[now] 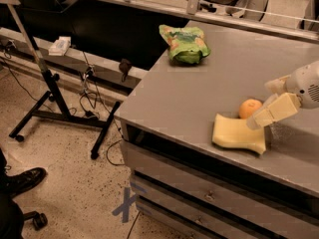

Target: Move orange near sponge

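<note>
A grey cabinet table with drawers stands on a speckled floor, with a crumpled green snack bag at upper centre. In the camera view, the small round orange lies right of centre, against the upper edge of the flat pale-yellow foam sponge. The cream-coloured gripper hangs just right of the orange, slanting lower left toward it. It is spread wide open.

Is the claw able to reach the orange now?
Probably yes. The claw hangs right beside the orange, over the far edge of the sponge, with nothing between them.
</note>
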Tool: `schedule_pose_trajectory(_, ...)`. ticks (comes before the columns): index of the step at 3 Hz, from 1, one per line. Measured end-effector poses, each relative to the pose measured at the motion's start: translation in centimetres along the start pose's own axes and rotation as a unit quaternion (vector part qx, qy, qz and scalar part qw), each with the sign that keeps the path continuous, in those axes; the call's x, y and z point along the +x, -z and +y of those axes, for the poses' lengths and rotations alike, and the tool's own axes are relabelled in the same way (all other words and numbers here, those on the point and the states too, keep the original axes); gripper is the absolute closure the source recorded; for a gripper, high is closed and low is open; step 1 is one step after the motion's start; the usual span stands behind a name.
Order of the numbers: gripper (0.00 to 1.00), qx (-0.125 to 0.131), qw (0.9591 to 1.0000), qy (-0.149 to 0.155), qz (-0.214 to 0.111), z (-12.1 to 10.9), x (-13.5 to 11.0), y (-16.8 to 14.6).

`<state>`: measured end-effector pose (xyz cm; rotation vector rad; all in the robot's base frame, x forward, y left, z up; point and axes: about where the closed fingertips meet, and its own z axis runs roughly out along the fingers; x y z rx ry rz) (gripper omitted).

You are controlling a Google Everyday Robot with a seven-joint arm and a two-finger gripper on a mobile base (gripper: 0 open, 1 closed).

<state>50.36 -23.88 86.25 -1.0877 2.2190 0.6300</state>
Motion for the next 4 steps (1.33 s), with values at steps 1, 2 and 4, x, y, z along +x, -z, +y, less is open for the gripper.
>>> schedule_pose_trajectory(1, 0.00, 0.020, 0.9996, 0.005, -0.019, -1.1, 0.2, 1.5)
schedule_pose_trajectory(2, 0.00, 0.058, 0.9954, 0.023, -0.073, -4.0, 1.0, 5.3)
schedule_pose_trajectory(4, 0.00, 0.117, 0.9821, 0.065, -0.133, -7.4, 1.3, 11.3)
